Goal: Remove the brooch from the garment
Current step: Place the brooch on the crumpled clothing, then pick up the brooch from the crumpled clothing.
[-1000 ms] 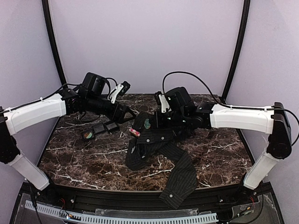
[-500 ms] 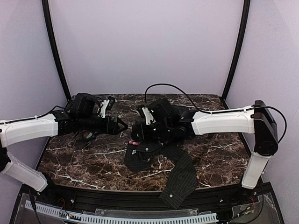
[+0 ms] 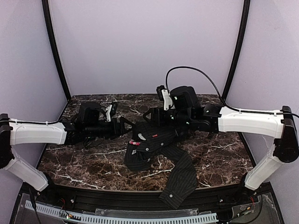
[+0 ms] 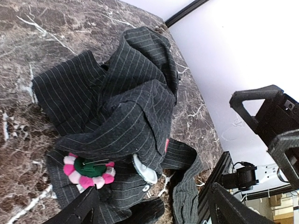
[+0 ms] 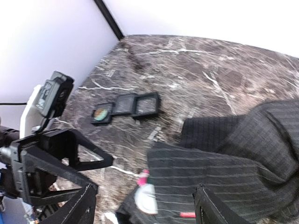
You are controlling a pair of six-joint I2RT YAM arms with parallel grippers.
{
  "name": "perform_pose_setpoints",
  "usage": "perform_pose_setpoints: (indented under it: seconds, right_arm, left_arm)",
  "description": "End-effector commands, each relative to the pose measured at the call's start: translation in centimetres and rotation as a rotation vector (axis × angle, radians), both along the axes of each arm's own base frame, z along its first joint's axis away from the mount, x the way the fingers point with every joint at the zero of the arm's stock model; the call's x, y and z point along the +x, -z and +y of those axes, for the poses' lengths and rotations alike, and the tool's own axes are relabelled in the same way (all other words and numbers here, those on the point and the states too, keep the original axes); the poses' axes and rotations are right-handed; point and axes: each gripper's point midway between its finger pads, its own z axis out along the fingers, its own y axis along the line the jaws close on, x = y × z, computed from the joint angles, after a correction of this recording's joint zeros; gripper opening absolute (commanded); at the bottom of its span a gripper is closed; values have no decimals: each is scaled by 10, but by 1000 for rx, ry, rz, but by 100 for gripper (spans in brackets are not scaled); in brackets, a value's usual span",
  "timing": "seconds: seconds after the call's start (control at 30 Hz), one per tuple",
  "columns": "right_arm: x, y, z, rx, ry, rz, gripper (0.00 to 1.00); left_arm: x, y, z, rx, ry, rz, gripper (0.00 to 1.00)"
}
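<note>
- Top view: The brooch [image 3: 135,138] is seen as a small pink spot on the left edge of the garment [image 3: 156,147]. The garment lies crumpled in the middle of the tabletop [image 3: 79,161]. The left tool [image 3: 124,126] is held low, just beside the brooch, to its left and a little behind it. The right tool [image 3: 150,115] is held over the garment, behind the brooch and to its right. The left tool is judged to be the nearer one.
- Left wrist view: The brooch [image 4: 88,169] is shown flat, with pink petals round a green middle, pinned on the garment [image 4: 126,107]. The left tool [image 4: 154,200] is spread wide and nothing is held in it. The brooch is not in the middle of the gap. It lies close to the tip of the finger [image 4: 81,210] on the left of this view, so a shift to that side is probably needed before a pinch. The right tool [image 4: 275,123] is seen far to the right, spread too.
- Right wrist view: Only a pink bit of the brooch [image 5: 141,178] can be seen, at the garment's edge [image 5: 233,158]. The right tool [image 5: 145,200] is spread wide and is empty. The left tool [image 5: 103,175] is seen across from it, with the brooch between the two. Three small black trays [image 5: 126,106] lie close together, farther back.
</note>
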Motion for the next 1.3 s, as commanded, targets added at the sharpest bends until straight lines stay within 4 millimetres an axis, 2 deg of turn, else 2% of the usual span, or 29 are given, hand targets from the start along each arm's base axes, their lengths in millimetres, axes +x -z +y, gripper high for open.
perform_pose_setpoints:
  seconds: [0.0, 0.2, 0.4, 0.5, 0.67, 0.77, 0.87, 0.93, 1.17, 1.27]
  right_arm:
    - [11, 26, -29, -44, 76, 20, 72]
    - [12, 24, -43, -20, 96, 15, 71]
    - [14, 30, -52, -23, 112, 22, 71]
    - [14, 31, -54, -19, 117, 25, 71]
    - [14, 28, -55, -9, 120, 24, 71]
    - [14, 28, -56, -9, 124, 24, 71]
    - [14, 28, -57, -9, 127, 26, 71]
    - [14, 29, -58, -9, 130, 27, 71]
    - [14, 30, -62, -10, 147, 31, 71]
    - [13, 26, -64, -6, 149, 20, 71]
  left_arm:
    - [0, 1, -27, -92, 29, 80, 80]
    - [-1, 18, -46, -115, 31, 168, 68]
    - [-3, 24, -57, -131, 35, 207, 53]
    - [-5, 31, -59, -123, 39, 226, 44]
    - [-4, 40, -58, -108, 18, 255, 35]
    - [-3, 41, -58, -110, 11, 265, 26]
    - [-3, 43, -58, -112, 6, 275, 22]
    - [-4, 44, -58, -115, 5, 279, 16]
    - [-5, 42, -59, -135, 10, 286, 3]
    - [-6, 42, -58, -126, 15, 278, 1]
